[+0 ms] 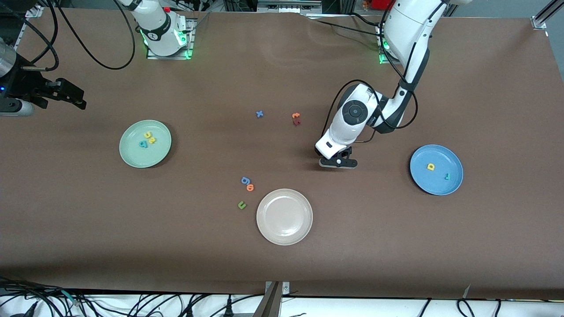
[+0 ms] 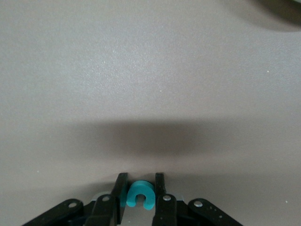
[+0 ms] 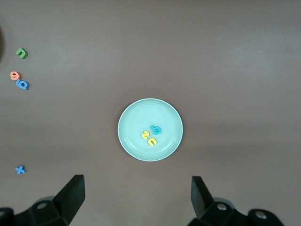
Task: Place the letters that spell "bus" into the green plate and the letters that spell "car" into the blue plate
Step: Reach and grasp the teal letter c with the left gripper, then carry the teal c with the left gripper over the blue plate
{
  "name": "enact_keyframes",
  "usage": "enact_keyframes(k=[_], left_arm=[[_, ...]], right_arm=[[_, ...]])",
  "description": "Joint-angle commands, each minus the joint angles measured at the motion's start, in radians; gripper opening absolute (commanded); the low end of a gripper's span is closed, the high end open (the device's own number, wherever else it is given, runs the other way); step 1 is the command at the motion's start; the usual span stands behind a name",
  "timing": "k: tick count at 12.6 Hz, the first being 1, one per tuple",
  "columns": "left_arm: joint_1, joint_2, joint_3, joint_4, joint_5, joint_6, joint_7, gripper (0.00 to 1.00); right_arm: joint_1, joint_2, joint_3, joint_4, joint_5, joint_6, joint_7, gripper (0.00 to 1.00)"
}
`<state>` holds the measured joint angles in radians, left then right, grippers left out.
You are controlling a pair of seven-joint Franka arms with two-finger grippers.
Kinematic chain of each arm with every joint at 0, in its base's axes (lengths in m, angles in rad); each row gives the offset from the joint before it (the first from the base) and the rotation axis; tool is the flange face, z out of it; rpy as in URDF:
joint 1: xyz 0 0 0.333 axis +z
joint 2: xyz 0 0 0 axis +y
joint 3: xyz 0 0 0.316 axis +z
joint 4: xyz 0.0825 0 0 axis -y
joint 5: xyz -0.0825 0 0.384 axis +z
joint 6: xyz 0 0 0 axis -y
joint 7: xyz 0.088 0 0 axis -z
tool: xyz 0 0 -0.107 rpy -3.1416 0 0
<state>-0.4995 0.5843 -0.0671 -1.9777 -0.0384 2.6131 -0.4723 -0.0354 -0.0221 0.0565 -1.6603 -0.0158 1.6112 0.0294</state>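
Left gripper closed on the teal "c", down at the table between the cream-white plate and the blue plate

Nearest the front camera sits the cream-white plate, with the green "u", orange "e" and blue "g" beside it toward the right arm's end. The "c" is hidden under the left hand in the front view; only the left wrist view shows it, part cut off between the fingers. In the blue plate lie the yellow "a" and teal "r". The green plate holds the teal "b", yellow "u" and yellow "s", too small to read clearly. Farther off lie a blue cross-shaped letter and the orange and red letter pair. The right gripper waits with fingers wide apart, over bare table near the green plate
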Motion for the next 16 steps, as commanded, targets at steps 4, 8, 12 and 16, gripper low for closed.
enact_keyframes(k=[4, 8, 12, 16], left_arm=[[0.096, -0.06, 0.094, 0.008, 0.028, -0.051, 0.35, 0.19], [0.162, -0.098, 0.162, 0.007, 0.018, -0.077, 0.59, 0.2], [0.223, -0.136, 0.233, 0.004, 0.008, -0.119, 0.831, 0.2], [0.243, -0.143, 0.325, -0.004, -0.106, -0.168, 1.101, 0.2]], right_arm=[[-0.003, 0.01, 0.003, 0.024, 0.002, -0.013, 0.004, 1.0], [-0.003, 0.01, 0.003, 0.024, 0.002, -0.013, 0.004, 1.0], [-0.003, 0.01, 0.003, 0.024, 0.002, -0.013, 0.004, 1.0], [-0.003, 0.01, 0.003, 0.024, 0.002, -0.013, 0.004, 1.0]])
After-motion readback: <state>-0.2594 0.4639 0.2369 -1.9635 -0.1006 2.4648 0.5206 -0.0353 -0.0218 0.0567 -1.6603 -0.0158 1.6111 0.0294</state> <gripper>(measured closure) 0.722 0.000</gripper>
